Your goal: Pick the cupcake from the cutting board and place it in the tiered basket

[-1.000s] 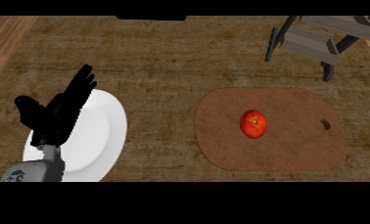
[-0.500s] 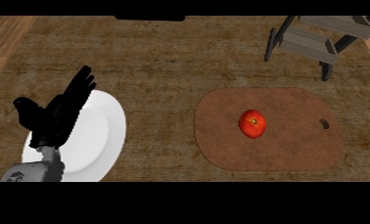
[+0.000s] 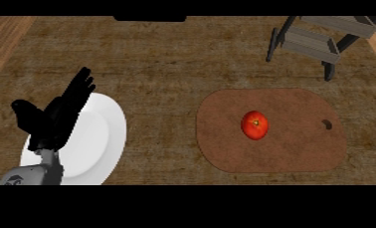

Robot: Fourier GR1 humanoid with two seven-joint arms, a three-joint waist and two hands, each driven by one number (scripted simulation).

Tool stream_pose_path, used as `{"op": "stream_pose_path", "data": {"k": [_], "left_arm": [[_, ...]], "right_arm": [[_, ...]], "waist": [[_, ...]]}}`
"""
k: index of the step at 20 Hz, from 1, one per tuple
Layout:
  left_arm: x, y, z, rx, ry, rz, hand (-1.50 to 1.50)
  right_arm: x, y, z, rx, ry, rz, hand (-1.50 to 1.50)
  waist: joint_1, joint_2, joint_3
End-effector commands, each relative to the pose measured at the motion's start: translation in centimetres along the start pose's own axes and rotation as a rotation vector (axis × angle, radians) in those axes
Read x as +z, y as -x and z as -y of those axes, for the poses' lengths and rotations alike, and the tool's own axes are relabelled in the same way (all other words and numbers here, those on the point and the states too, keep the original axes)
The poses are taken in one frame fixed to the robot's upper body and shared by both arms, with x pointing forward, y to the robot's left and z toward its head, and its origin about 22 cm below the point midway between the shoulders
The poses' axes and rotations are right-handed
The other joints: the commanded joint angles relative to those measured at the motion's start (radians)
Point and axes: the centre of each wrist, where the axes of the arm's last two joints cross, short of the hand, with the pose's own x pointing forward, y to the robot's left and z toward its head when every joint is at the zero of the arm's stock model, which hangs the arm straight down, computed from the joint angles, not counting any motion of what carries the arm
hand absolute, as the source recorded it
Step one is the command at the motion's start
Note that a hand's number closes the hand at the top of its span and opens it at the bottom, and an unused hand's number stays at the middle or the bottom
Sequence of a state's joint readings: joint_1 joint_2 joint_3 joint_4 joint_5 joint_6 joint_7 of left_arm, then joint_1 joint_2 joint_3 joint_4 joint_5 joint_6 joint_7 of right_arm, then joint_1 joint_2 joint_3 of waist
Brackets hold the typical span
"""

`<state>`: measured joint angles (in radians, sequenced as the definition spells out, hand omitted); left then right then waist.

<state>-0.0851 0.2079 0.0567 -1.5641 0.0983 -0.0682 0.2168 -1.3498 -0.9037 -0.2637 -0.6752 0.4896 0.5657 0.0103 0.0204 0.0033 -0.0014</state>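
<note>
Over the round white plate [image 3: 95, 145] at lower left, my left hand [image 3: 55, 120] is resting w/ fingers spread wide and straight, holding nothing. Well off to that hand's right, a red round item [image 3: 255, 125] is sitting approx. mid on the brown rounded cutting board [image 3: 294, 152]; it's looking more like a tomato than a cupcake. Farther right & beyond the board, the grey tiered basket [image 3: 316, 45] is standing at the counter's far corner. Brown wood-grain counter [image 3: 169, 67] is lying under everything.
</note>
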Motion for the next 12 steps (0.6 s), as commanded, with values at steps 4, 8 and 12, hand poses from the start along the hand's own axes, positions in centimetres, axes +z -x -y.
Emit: {"op": "stream_pose_path", "data": {"k": [4,8,12], "left_arm": [[-0.8,0.6,-0.2,0.014,-0.012,-0.007,0.0],[0.3,0.6,0.1,0.009,-0.008,-0.011,0.0],[-0.6,0.0,1.5,0.006,0.015,0.01,0.0]], "right_arm": [[-1.5,-1.3,-2.3,-0.017,-0.036,-0.047,1.5],[-2.0,0.6,-4.2,0.028,-0.028,-0.026,1.5],[-3.3,0.6,-5.9,0.064,0.017,-0.039,1.5]], "waist": [[-0.015,-0.003,0.0],[-0.006,-0.001,0.001],[0.009,0.006,0.001]]}}
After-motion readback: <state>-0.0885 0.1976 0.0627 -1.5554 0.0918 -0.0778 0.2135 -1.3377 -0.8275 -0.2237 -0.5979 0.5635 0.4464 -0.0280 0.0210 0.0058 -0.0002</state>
